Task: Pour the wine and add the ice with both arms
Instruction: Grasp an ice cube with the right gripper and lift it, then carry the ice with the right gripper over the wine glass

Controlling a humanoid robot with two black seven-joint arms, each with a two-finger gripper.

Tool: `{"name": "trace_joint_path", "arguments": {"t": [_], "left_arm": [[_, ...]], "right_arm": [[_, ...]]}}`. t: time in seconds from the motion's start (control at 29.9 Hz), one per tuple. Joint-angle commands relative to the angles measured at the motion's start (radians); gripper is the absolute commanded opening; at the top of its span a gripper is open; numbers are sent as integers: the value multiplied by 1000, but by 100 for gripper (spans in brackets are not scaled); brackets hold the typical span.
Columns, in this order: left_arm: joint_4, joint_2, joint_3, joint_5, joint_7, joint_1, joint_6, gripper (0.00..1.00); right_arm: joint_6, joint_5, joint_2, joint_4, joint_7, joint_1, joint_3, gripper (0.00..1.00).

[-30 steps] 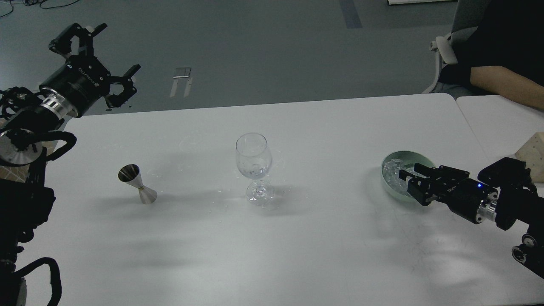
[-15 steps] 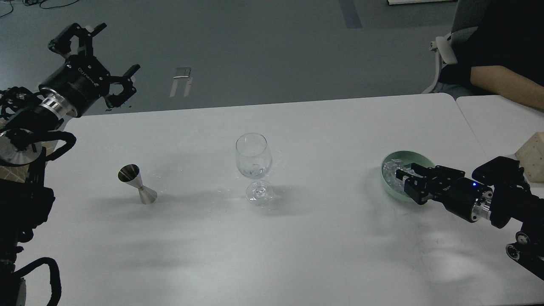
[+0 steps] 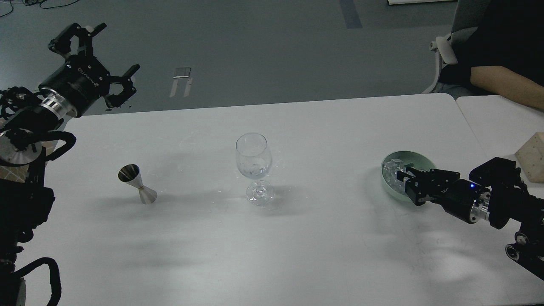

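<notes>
A clear wine glass (image 3: 253,158) stands upright at the table's middle, with a little clear wine (image 3: 255,171) at the bottom of its bowl. A steel jigger (image 3: 138,183) stands to its left. A pale green bowl (image 3: 420,155) at the right holds clear ice cubes (image 3: 390,168). My right gripper (image 3: 406,182) reaches into the bowl from the right, its fingers nearly closed, tips down among the cubes. Whether a cube lies between them is hidden. My left gripper (image 3: 120,47) is open and empty, raised beyond the table's far left corner.
A person's forearm (image 3: 505,85) and a chair are at the far right, behind a second white table (image 3: 484,119). A beige block (image 3: 533,158) lies at the right edge, just behind my right arm.
My right gripper has closed further in the bowl among the ice. The left arm, glass and jigger have not moved.
</notes>
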Motion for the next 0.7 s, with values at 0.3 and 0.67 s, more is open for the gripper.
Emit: {"name": "trace_joint_path", "arguments": {"t": [0.3,0.67], "left_arm": [[0,2,0,0,0,0,0,98],[1,5,0,0,0,-2,0,98]], "right_arm": [[0,12,-7,16,1,57,3,11],[109,17,-64,162,4,342,0,11]]}}
